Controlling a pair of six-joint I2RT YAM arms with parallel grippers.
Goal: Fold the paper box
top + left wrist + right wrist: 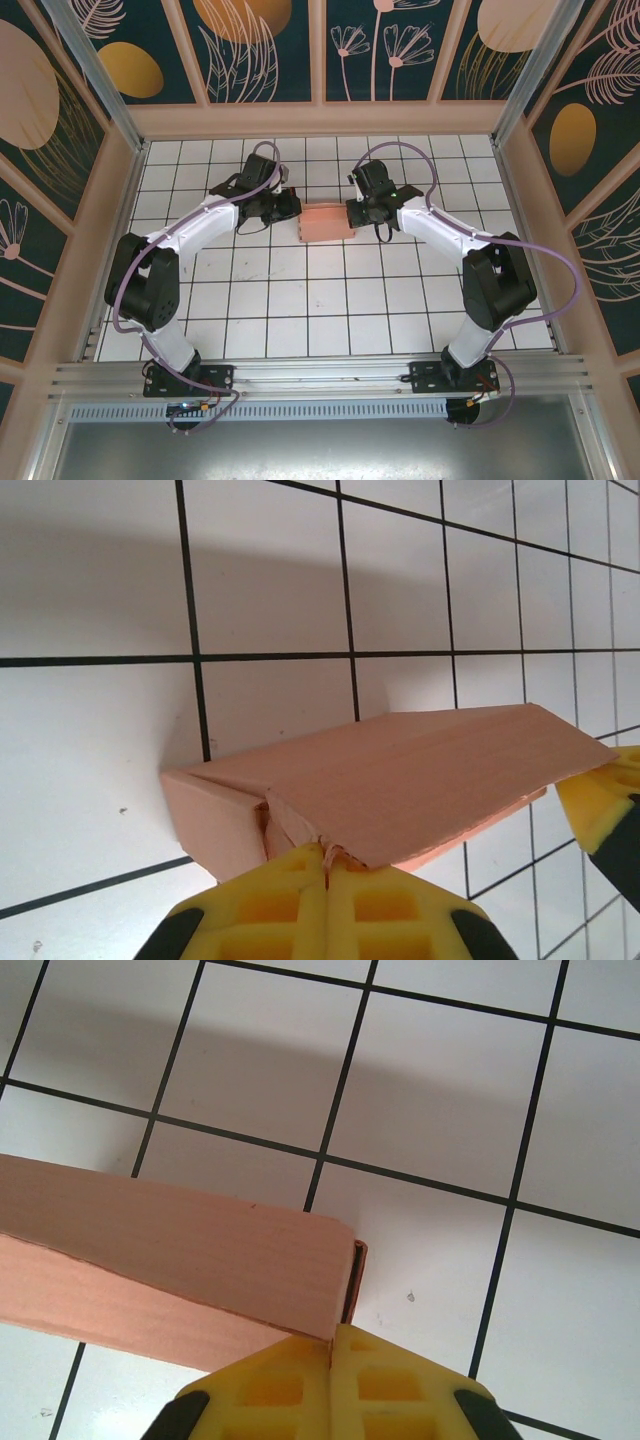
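Paper box (327,222) sits mid-counter (300,310), not yet fully closed. Its long axis runs left-right with one gripper at each short end, so both arms are equally near. Left gripper (325,865) is clenched, apparently pinching a crumpled end tab. Right gripper (332,1345) is clenched at the opposite end corner; can't tell if cardboard sits between its tips. Box underside hidden.
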